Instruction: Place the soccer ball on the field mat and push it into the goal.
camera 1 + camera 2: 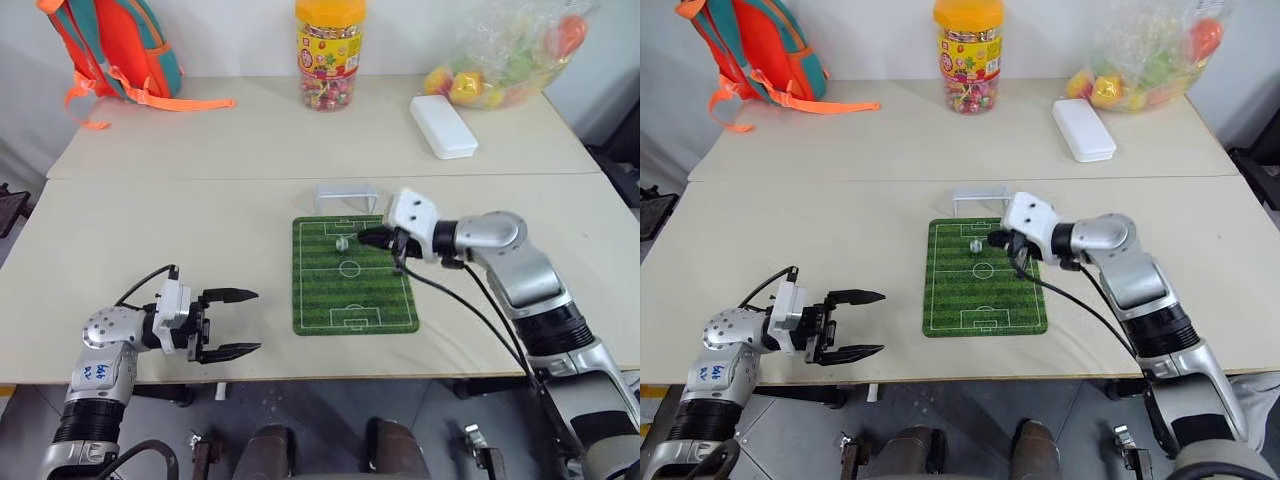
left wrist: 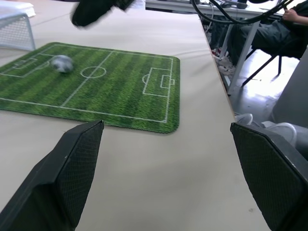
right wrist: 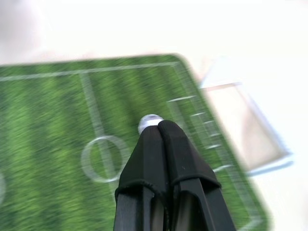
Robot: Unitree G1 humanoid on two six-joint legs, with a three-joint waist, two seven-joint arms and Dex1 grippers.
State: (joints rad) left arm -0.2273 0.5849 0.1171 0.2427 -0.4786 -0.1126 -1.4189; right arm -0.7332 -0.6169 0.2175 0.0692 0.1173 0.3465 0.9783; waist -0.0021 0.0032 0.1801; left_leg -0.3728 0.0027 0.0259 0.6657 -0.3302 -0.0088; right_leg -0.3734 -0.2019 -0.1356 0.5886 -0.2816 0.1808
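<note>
The tiny soccer ball (image 1: 342,243) lies on the green field mat (image 1: 353,290), in the half nearest the goal. The white goal (image 1: 347,194) stands just past the mat's far edge. My right gripper (image 1: 364,239) is shut and empty, its tips low over the mat just right of the ball; in the right wrist view the ball (image 3: 149,122) sits right at the closed fingertips (image 3: 160,129), and I cannot tell whether they touch. My left gripper (image 1: 256,320) stands open and empty near the table's front edge, left of the mat, pointing towards it.
At the back of the table are an orange backpack (image 1: 120,45), a candy jar (image 1: 330,55), a bag of toy fruit (image 1: 510,50) and a white oblong box (image 1: 442,126). Bare tabletop surrounds the mat.
</note>
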